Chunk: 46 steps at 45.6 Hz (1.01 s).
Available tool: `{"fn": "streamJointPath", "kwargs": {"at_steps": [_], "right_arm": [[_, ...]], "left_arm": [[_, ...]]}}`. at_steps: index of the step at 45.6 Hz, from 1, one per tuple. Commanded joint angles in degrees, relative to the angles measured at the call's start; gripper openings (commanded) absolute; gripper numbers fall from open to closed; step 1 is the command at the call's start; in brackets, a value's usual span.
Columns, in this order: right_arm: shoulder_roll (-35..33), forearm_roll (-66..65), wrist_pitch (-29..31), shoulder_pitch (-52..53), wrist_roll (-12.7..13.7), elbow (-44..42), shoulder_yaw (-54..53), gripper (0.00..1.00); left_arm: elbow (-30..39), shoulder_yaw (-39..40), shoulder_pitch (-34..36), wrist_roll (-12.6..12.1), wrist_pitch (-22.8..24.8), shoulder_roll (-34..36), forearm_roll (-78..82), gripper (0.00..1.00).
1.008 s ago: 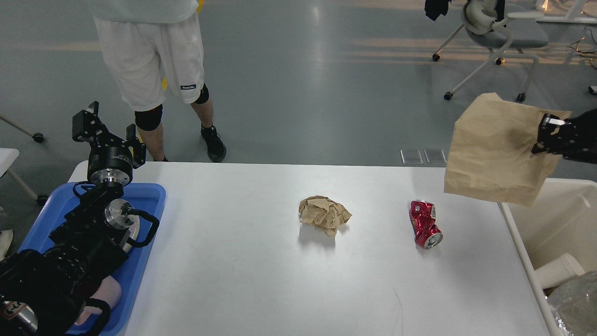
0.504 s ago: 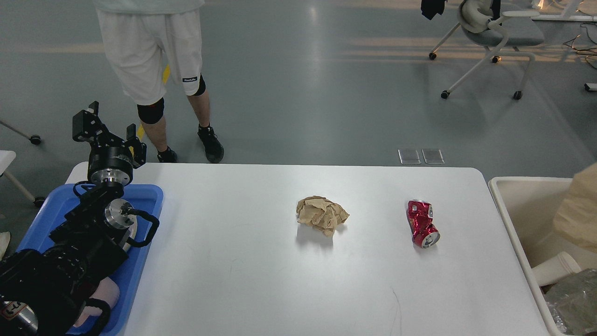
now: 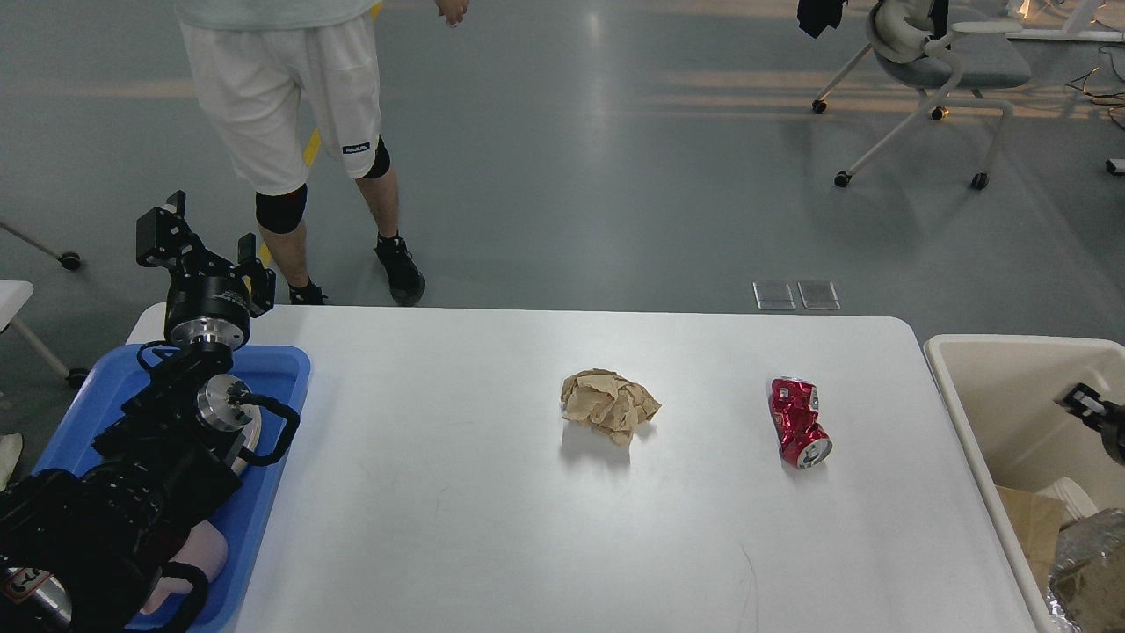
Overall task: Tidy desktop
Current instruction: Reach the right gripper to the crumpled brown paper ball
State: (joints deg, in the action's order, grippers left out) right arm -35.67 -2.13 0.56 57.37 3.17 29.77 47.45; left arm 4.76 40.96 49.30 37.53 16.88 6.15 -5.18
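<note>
Your left gripper [image 3: 204, 236] has its jaws apart over the desk [image 3: 492, 527]; the right gripper [image 3: 1083, 403] is too small to tell.

text: small black label on white shorts [image 3: 355, 148] | illegible

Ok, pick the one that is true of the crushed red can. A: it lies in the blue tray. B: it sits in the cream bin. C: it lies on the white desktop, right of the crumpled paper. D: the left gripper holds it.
C: the crushed red can lies on the desktop, to the right of the crumpled paper and apart from it.
</note>
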Motion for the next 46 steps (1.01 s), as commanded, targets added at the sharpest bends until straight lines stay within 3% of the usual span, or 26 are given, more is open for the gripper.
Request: {"fn": "streamJointPath", "kwargs": {"at_steps": [1,14,23,30,37,46], "right_arm": [[2.27,-0.86,0.41,7.82,0.52,4.67,0.8,1.0],[14.04,-3.59,2.77,30.32,0.44,20.57,12.66,1.0],[19.84,-3.41,18.58,45.97,0.0,34.55,12.23,1.0],[22.84,-3.15,29.84,54.41,0.0,37.73,8.72,1.0],[23.19,-3.32,33.63,53.9,0.17,37.64,3.88,1.0],[28.01,-3.59,31.0,42.04,0.61,34.83,2.38,1.0]], "left_arm": [[-0.01,0.0,0.0,0.0,0.0,0.0,0.0,0.96],[-0.01,0.0,0.0,0.0,0.0,0.0,0.0,0.96],[-0.01,0.0,0.0,0.0,0.0,0.0,0.0,0.96],[-0.01,0.0,0.0,0.0,0.0,0.0,0.0,0.96],[0.07,0.0,0.0,0.0,0.0,0.0,0.0,0.96],[-0.01,0.0,0.0,0.0,0.0,0.0,0.0,0.96]]}}
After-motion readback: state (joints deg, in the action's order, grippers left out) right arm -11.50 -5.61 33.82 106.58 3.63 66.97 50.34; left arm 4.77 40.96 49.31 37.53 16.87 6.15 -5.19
